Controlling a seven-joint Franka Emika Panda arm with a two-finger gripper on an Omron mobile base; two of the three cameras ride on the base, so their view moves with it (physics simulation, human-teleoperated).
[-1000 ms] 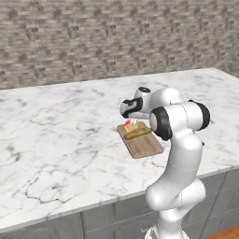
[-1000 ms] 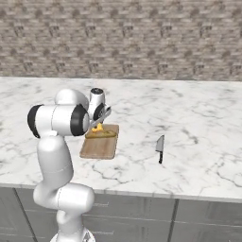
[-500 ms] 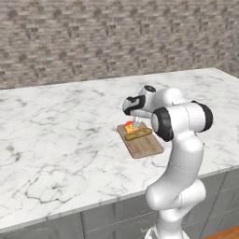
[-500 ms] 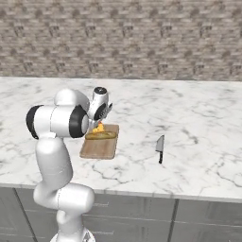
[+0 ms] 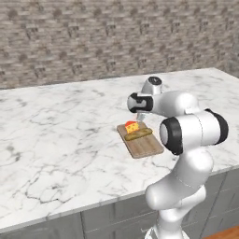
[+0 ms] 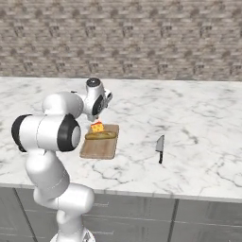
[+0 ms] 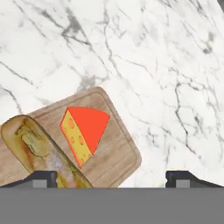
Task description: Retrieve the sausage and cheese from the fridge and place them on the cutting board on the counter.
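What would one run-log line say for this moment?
gripper: open, above board | cheese: on cutting board | sausage: beside cheese | knife: on counter

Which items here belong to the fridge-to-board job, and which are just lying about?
Job:
- cheese, lying on the board
- sausage, on the board beside the cheese
- cutting board
- counter
- claw, open above the board

Lying about:
- knife, on the counter, apart from the board

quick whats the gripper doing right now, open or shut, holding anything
Gripper: open and empty, fingertips spread wide above the cutting board, with the cheese lying loose on the board.
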